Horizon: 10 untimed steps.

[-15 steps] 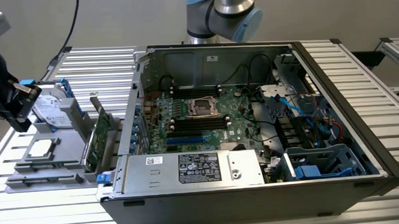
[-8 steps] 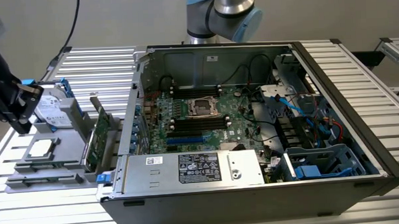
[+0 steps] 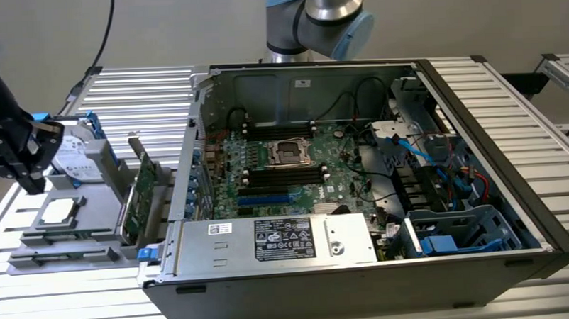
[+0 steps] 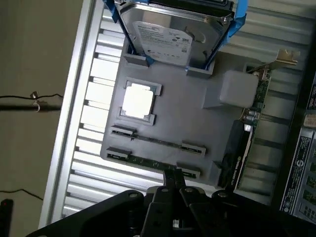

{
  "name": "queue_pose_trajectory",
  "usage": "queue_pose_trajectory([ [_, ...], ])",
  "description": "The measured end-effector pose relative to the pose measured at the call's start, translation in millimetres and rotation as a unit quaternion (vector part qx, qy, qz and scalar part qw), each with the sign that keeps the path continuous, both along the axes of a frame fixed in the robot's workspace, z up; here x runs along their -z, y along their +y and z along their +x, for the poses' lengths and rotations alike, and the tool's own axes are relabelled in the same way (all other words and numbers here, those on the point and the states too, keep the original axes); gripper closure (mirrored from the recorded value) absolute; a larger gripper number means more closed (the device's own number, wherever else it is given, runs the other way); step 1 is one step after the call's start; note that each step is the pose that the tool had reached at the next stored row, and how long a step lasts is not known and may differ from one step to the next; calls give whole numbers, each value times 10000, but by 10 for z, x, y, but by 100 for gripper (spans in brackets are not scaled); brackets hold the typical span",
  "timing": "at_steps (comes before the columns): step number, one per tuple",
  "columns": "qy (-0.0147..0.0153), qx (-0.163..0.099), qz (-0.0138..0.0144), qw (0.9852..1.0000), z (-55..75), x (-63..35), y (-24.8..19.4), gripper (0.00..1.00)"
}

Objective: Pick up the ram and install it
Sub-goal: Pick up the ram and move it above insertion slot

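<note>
Two ram sticks lie on edge in holders of the grey parts tray (image 4: 192,116). One ram stick (image 4: 159,142) is the farther one from my fingers. The other ram stick (image 4: 143,161) runs under my fingertips near one end. My gripper (image 4: 173,177) hangs over that end, its two black fingers (image 4: 168,181) pressed together with nothing between them. In the exterior view my gripper (image 3: 32,184) hovers above the tray (image 3: 88,216) at the far left, well clear of the open computer case (image 3: 362,199). The motherboard's black slots (image 3: 283,176) sit inside the case.
The tray also carries a hard drive (image 4: 168,37) in a blue bracket, a processor chip (image 4: 137,101) and a larger green expansion card (image 4: 247,133) standing on edge. The case holds a power supply (image 3: 278,239) and cable bundles (image 3: 426,161). The slatted metal table (image 3: 140,101) lies around them.
</note>
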<state>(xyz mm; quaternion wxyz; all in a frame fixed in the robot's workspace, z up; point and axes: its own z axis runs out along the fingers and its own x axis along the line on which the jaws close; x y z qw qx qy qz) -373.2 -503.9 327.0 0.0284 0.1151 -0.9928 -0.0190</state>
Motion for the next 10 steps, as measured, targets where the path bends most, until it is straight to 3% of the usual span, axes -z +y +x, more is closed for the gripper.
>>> queue_pose_trajectory([
  [5, 0, -455, 0, 9990, 0, 46, 0, 89],
  [10, 0, -906, 0, 9959, 0, 99, 0, 89],
])
